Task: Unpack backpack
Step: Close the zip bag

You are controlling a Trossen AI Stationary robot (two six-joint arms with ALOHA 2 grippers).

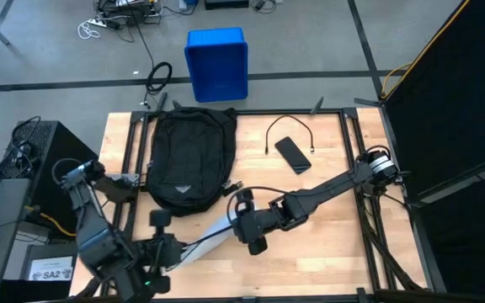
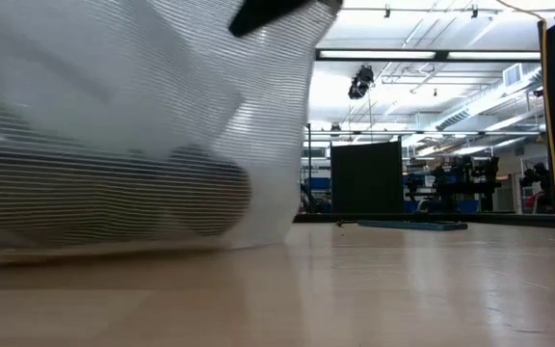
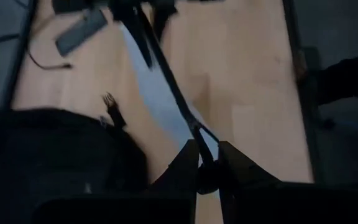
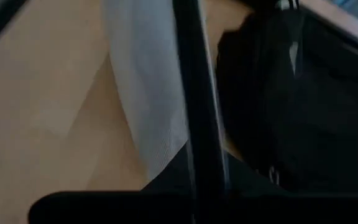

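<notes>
Both claws are pinched onto a white pouch (image 1: pixel 211 237) just beside the backpack (image 1: pixel 188 158): left claw (image 1: pixel 173 250), right claw (image 1: pixel 244 220).

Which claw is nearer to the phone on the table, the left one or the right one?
Right. The right claw is at mid-table, below the phone; the left claw is farther, near the front edge.

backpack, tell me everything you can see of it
The large black fabric backpack lies flat on the wooden table, on its left half, rounded end toward the near edge and straighter end toward the far edge. Thin pale strips form a small triangle on its upper face. It looks soft and slightly domed. A small black strap or pull sticks out from its right side. Neither gripper touches it.
</notes>
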